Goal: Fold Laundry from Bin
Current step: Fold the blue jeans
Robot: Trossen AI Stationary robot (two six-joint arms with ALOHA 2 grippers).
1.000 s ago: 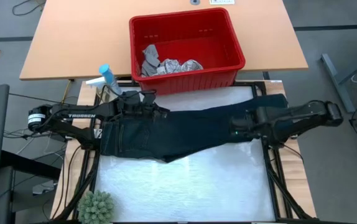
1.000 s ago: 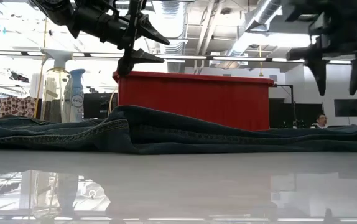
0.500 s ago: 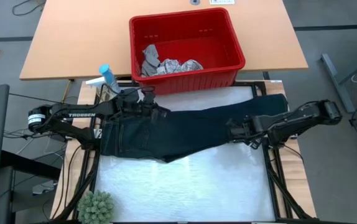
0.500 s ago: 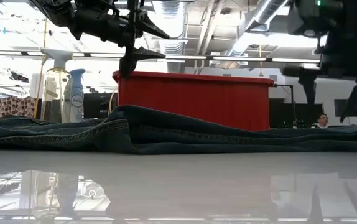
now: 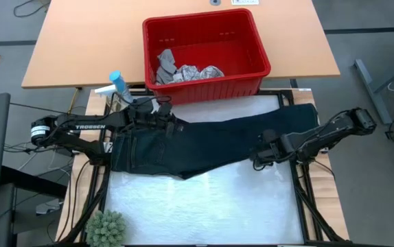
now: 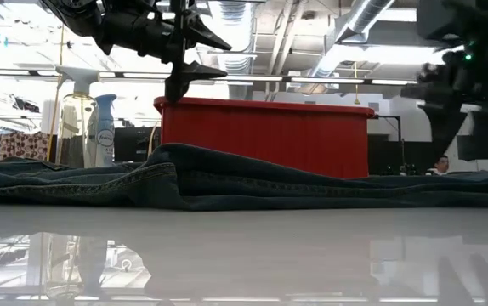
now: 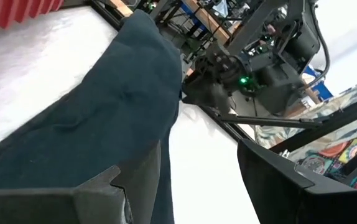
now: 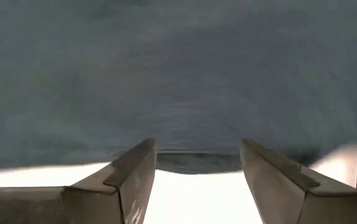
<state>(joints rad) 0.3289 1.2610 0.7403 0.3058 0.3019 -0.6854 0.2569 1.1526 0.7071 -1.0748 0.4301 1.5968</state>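
Observation:
Dark navy trousers lie flat across the white table top, waist toward the left and leg ends toward the right. My left gripper hangs open above the waist end, clear of the cloth in the low view. My right gripper is open and points steeply down over the near edge of the trouser leg; its fingers stand above that hem without touching. The red bin stands at the far side. It holds a grey cloth and a white leaf-print cloth.
A spray bottle stands at the far left beside the bin. A small green plant sits at the near left corner. The near half of the white table top lies bare. A black frame runs along the table's sides.
My right gripper has come down toward the trousers and toward the table's near edge, rolling about its own axis as it went; its fingers stay open. The trousers have not moved.

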